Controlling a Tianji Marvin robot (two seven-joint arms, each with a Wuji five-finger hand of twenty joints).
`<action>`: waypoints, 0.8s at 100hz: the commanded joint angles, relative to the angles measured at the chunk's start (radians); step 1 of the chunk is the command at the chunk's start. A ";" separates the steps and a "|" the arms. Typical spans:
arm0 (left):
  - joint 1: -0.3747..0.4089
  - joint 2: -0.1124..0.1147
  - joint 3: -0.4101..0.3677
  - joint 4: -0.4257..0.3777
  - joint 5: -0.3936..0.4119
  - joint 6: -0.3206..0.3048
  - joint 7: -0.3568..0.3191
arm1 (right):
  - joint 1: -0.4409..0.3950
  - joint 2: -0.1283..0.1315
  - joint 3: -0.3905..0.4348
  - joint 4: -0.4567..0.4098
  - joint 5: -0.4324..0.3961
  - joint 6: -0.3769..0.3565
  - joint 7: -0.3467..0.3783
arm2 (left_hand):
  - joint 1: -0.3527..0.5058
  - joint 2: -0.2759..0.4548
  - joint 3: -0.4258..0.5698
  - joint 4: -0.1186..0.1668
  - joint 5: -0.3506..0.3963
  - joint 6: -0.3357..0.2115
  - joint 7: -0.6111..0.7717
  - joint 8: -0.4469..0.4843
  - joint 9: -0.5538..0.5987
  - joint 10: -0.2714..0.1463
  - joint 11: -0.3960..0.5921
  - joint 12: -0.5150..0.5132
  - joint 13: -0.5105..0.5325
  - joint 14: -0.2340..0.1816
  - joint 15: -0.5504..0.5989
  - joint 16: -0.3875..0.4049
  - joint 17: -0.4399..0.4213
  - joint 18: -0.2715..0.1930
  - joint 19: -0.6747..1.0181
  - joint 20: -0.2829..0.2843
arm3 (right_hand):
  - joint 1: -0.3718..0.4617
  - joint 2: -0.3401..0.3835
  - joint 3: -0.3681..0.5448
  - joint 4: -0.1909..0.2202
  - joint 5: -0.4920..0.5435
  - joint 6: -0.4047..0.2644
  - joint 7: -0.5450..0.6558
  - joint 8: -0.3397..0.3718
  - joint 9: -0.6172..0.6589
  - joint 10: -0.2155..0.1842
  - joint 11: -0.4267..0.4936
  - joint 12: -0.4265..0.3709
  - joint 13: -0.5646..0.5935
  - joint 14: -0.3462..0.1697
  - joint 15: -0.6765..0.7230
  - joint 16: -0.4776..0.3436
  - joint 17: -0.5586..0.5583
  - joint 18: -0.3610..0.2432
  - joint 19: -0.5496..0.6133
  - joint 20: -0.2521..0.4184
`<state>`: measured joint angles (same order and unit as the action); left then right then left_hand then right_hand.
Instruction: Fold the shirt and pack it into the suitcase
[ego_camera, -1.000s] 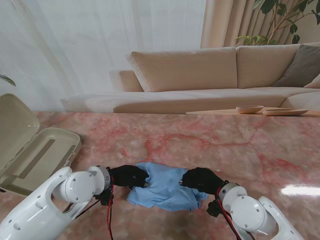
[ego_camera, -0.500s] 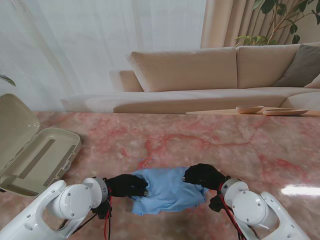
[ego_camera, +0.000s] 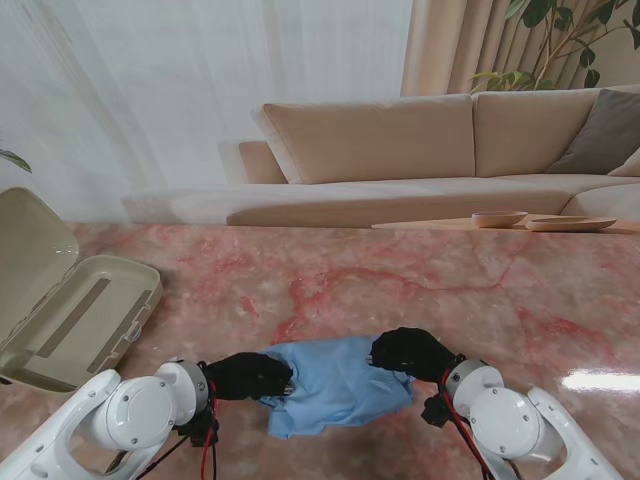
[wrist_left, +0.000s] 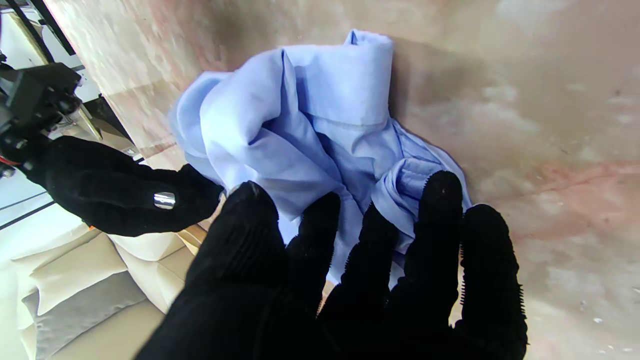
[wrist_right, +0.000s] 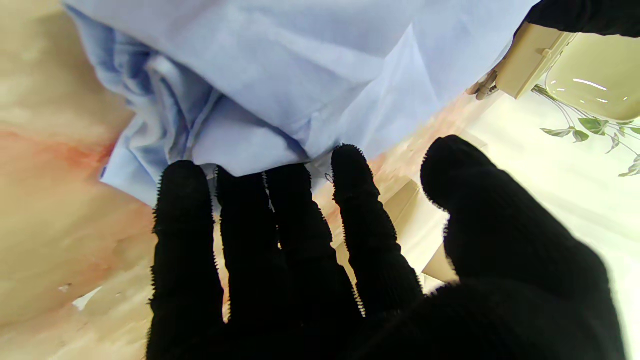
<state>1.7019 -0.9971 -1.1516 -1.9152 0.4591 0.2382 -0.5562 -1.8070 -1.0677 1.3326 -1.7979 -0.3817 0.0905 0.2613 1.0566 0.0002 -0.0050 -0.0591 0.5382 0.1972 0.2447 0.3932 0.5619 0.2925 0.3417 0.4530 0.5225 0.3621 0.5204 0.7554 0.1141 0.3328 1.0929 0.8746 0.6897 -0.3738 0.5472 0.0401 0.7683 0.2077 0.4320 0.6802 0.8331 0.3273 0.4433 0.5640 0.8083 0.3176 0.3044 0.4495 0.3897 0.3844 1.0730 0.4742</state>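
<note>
Now shirt (ego_camera: 338, 384) lies bunched on table (ego_camera: 420, 290) between both hands. Left hand (ego_camera: 252, 375) grips shirt's edge, fingertips (wrist_left: 440, 187) curled into cloth. Right hand (ego_camera: 408, 352) rests at opposite edge; thumb stands apart. Suitcase (ego_camera: 75, 315) sits open, well beyond left hand. Risk: bundle loose, uneven pull could undo folds or slip cloth from fingers.

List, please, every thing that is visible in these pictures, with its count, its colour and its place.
shirt: one, light blue, bunched on the table between the hands
suitcase: one, beige, open, far left
table: one, pink marble
sofa: one, beige, beyond the table
shallow bowls: two, tan, far right edge
plant: one, green, right corner
left hand: black glove, at the shirt's left edge
right hand: black glove, at its right edge
</note>
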 joint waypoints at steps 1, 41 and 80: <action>0.007 -0.002 -0.006 -0.009 0.006 0.008 0.007 | -0.021 0.004 0.008 -0.013 -0.001 -0.001 0.021 | -0.013 0.054 -0.036 0.012 0.018 -0.015 -0.013 -0.009 -0.021 0.004 -0.008 -0.001 -0.035 0.037 -0.033 -0.007 -0.011 0.015 -0.017 -0.006 | -0.021 -0.001 0.004 0.008 0.018 -0.028 0.017 -0.013 0.018 -0.008 0.003 0.003 0.028 0.001 0.023 0.002 0.011 0.017 0.032 0.030; 0.068 -0.014 -0.082 -0.083 0.068 0.017 0.053 | -0.090 0.011 0.071 -0.085 -0.029 -0.032 0.049 | -0.015 0.050 -0.037 0.012 0.021 -0.018 -0.014 -0.008 -0.019 0.002 -0.009 -0.001 -0.032 0.036 -0.032 -0.008 -0.008 0.013 -0.016 -0.007 | -0.018 0.011 -0.015 0.012 0.021 -0.027 0.020 -0.019 0.026 -0.005 0.003 0.006 0.039 0.011 0.055 0.033 0.016 0.028 0.058 0.057; 0.159 -0.036 -0.210 -0.186 0.181 0.027 0.137 | -0.150 -0.007 0.128 -0.159 -0.105 -0.096 -0.056 | -0.024 0.040 -0.039 0.010 0.033 -0.020 -0.012 -0.006 -0.009 0.001 -0.013 -0.003 -0.025 0.033 -0.039 -0.013 -0.008 0.013 -0.016 -0.008 | -0.017 0.009 -0.029 0.018 0.031 -0.031 0.023 -0.016 0.038 -0.008 0.003 0.008 0.049 0.009 0.059 0.039 0.022 0.030 0.059 0.064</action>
<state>1.8458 -1.0311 -1.3470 -2.0794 0.6251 0.2557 -0.4369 -1.9445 -1.0683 1.4549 -1.9457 -0.4857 -0.0014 0.2057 1.0565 0.0002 -0.0050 -0.0591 0.5507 0.1966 0.2462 0.3932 0.5659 0.2917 0.3417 0.4530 0.5214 0.3625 0.5086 0.7550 0.1141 0.3328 1.0927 0.8743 0.6892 -0.3739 0.5389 0.0401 0.7694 0.2075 0.4337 0.6673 0.8509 0.3278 0.4432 0.5640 0.8327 0.3265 0.3514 0.4569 0.4025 0.4000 1.0995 0.5107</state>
